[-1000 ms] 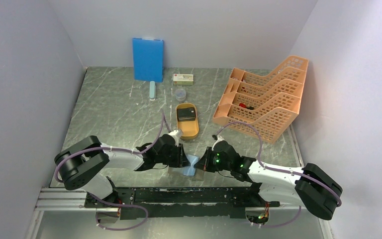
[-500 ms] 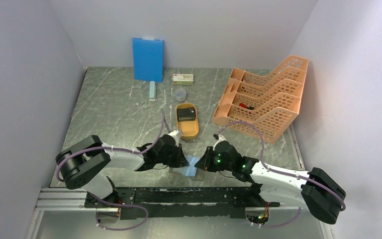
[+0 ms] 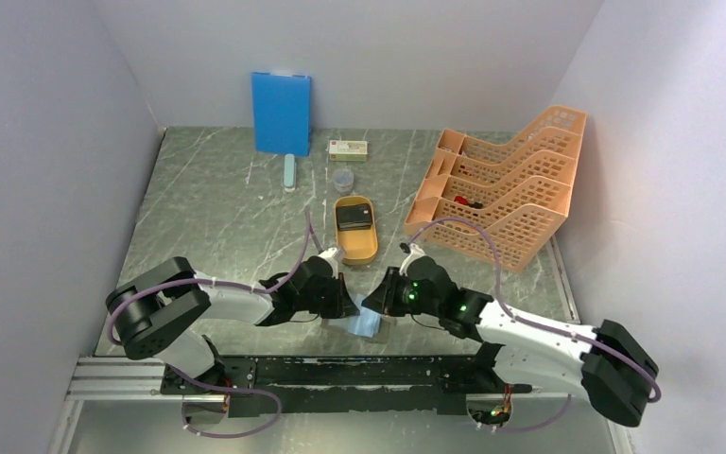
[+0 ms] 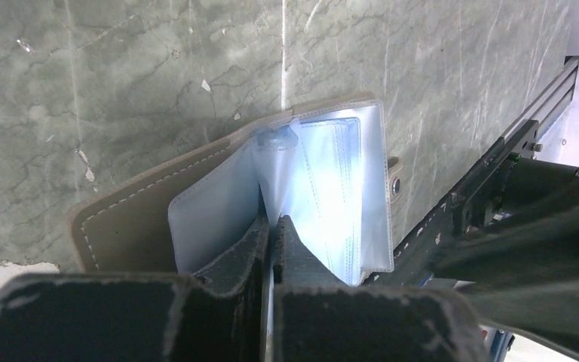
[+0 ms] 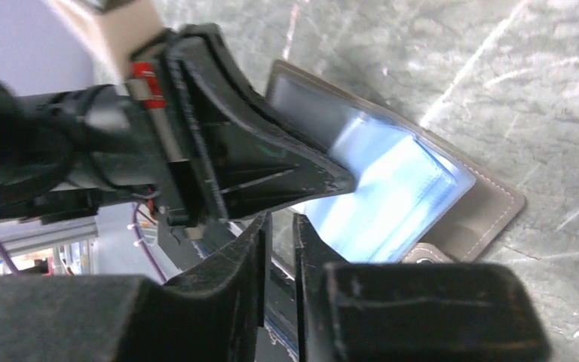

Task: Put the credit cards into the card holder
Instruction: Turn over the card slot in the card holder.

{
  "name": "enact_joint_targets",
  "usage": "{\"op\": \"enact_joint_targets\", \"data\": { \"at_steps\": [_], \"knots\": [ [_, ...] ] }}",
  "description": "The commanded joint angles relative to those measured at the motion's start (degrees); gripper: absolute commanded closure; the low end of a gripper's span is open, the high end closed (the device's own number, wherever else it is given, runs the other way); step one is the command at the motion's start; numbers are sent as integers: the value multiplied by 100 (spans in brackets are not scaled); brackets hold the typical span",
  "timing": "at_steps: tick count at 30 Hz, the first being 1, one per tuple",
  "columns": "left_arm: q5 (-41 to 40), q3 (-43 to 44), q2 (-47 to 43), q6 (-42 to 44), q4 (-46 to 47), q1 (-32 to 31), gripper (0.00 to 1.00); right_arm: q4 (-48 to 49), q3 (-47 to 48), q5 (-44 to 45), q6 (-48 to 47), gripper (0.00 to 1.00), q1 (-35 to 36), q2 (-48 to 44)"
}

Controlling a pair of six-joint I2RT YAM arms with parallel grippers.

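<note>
Card holder [image 4: 324,188] in left claw [image 4: 273,225]

- A desk [image 3: 217,218] with a grey-green, marble-patterned top crossed by pale veins and a few white scuffs.
- A plain whitish back wall [image 3: 388,57] stands at its far edge.
- A left wall [image 3: 38,170] and a right wall [image 3: 662,170], equally plain, close in the sides.
- A metal rail [image 3: 113,383] runs along the near edge.
- Light is even, with soft shadows.

Robot lab booth: plain white walls [image 3: 38,142] around table [image 3: 217,218]
</note>
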Motion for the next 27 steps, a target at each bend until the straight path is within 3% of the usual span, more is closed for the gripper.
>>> {"op": "enact_joint_targets", "data": {
  "at_steps": [1,13,27],
  "knots": [
    [-180,-186,193,29,-393,-38,95,404,-48,-240,174,82,32,603],
    [-192,-222,140,27,-439,-39,95,551,-280,-155,304,90,28,1673],
    [-294,-236,113,23,-569,-36,95,-29,-368,220,290,91,22,1380]
  ]
}}
